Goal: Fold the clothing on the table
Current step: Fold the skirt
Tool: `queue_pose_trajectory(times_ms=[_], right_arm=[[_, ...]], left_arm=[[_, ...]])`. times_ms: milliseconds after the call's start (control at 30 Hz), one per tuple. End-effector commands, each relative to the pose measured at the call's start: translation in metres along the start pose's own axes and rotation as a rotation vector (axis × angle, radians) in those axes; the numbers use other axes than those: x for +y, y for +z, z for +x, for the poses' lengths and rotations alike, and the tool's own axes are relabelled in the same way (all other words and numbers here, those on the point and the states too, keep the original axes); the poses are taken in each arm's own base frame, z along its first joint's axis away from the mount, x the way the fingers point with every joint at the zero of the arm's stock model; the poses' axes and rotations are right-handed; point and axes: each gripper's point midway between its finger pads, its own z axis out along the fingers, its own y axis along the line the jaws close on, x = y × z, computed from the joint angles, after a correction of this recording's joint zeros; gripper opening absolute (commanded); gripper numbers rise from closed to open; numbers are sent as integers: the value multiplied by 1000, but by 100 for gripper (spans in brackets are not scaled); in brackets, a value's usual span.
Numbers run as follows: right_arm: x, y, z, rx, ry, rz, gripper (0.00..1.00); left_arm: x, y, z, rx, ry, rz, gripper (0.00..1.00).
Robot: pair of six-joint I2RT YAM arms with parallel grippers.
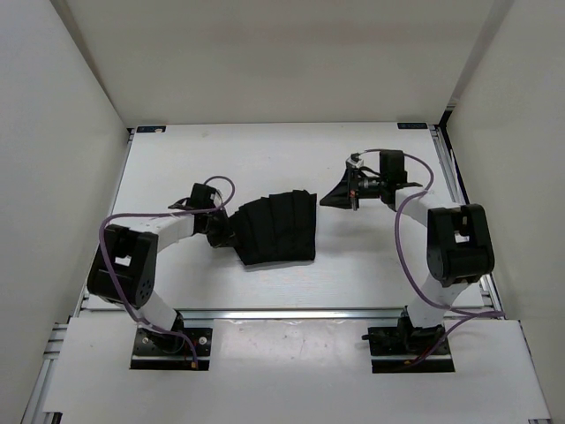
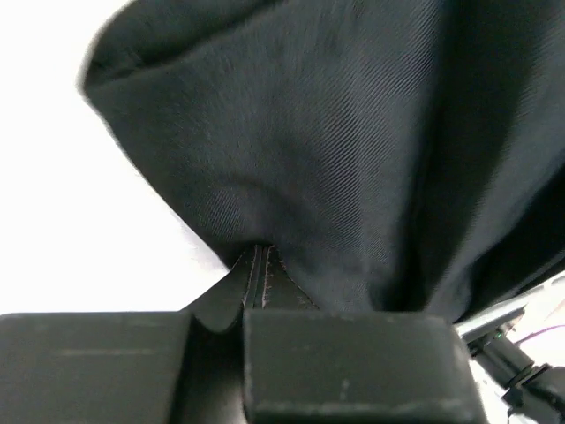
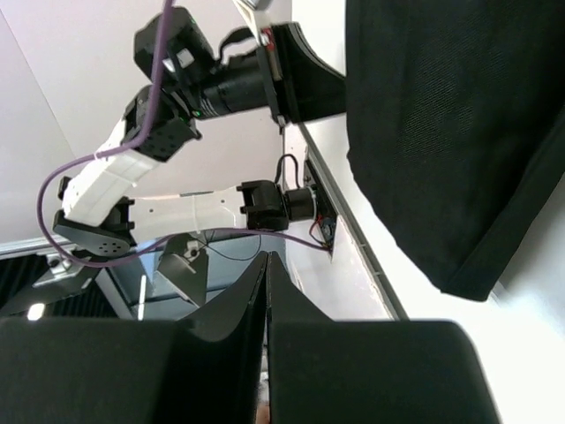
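The black clothing (image 1: 278,228) lies creased in pleat-like folds at the middle of the white table (image 1: 221,159). Its left side tapers into my left gripper (image 1: 221,233), which is shut on the fabric's edge. In the left wrist view the cloth (image 2: 353,132) bunches right at the closed gripper (image 2: 259,253). My right gripper (image 1: 332,196) hovers to the upper right of the garment, apart from it. Its jaws are shut with nothing between them (image 3: 267,260). The right wrist view shows the clothing (image 3: 441,132) at the upper right, with the left arm (image 3: 159,115) beyond it.
An aluminium rail (image 1: 291,313) runs along the table's near edge in front of both arm bases. White walls (image 1: 71,106) close in the left, right and back sides. Purple cables (image 1: 402,238) loop off both arms.
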Motion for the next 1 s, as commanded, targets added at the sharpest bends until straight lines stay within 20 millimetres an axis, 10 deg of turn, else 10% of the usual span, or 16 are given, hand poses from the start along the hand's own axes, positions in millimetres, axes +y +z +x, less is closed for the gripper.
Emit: queue_pose_trajectory(times_ms=[0,167,267,400,500,667,967], right_arm=[[28,-17,-1,-26,-111,-20,3],[38,-49,-4,-137,-175,-1,13],[29,-68,1,-192,-166,16,16],[0,-102,7,-299,-79,29,25],[-14,-111,19,-338,-49,32,31],[-35,-106,33,-330,8,49,51],[-45,-95,34,-303,45,20,57]], left_arm=[[-10,-30,-42,-152,18,-4,0],[-58,-106,-98,-311,24,217,6],[-52,-124,-104,-340,42,197,20],[-6,-112,-78,-316,-7,44,59],[29,-97,-40,-255,-50,-53,67],[73,-75,19,-132,-108,-144,70],[80,-79,9,-141,-78,-161,71]])
